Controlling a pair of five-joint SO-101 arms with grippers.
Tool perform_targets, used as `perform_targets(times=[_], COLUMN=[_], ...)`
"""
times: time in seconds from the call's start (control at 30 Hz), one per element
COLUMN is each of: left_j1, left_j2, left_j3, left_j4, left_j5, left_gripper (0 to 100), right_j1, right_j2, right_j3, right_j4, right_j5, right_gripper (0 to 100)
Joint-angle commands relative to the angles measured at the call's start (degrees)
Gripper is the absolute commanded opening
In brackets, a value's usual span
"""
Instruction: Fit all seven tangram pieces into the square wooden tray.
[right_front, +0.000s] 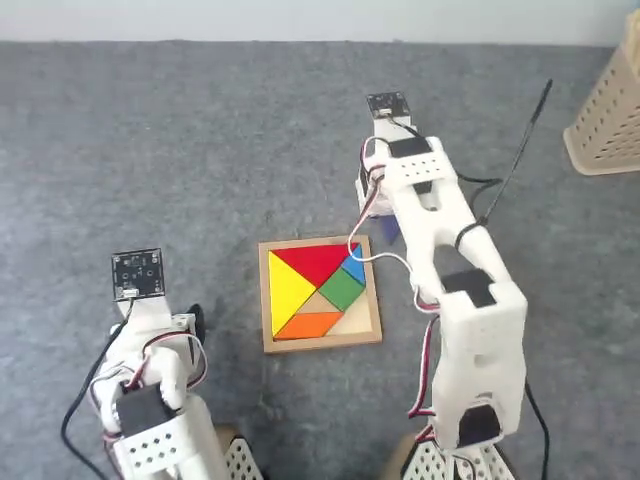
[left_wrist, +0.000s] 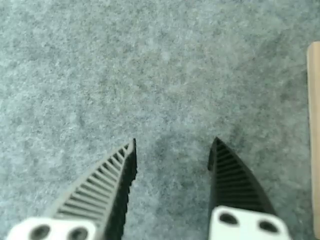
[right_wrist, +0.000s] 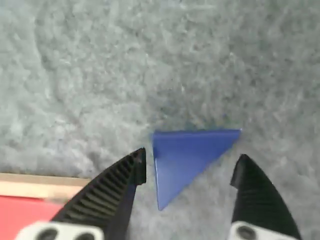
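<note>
High view: square wooden tray sits mid-table on grey carpet. Inside it: red triangle at 12, yellow triangle at 9, orange parallelogram at 6, green square just right of centre, small blue piece at 2 against the rim. Wood tone at centre and at 4–5: piece or bare slot, can't tell.

Loose blue triangle lies at 1 o'clock just off the tray corner, partly under the right arm.

Right gripper: claw apart, a finger either side of that triangle, which is flat on the carpet. Contact unclear.

Left gripper: claw apart over bare carpet, 8 o'clock from the tray.

Open carpet from 9 through 12. Beige bin at 2, well apart.
</note>
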Motion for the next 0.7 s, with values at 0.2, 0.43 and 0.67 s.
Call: perform_targets(times=[0.2, 0.43, 0.67], left_j1=[0.35, 0.35, 0.35], left_j2=[-0.70, -0.70, -0.70], left_j3=[-0.31, -0.31, -0.31], left_j4=[0.18, 0.18, 0.18], left_j5=[0.53, 0.53, 0.53], left_gripper=[23, 23, 23], right_j1=[-0.66, -0.57, -0.40], right_j2=[3.47, 3.91, 5.41], right_j3=[-10.29, -10.81, -10.55], right_j4=[3.47, 2.33, 2.24], right_j5=[-1.93, -8.53, -8.97], right_gripper=[28.0, 28.0, 27.8])
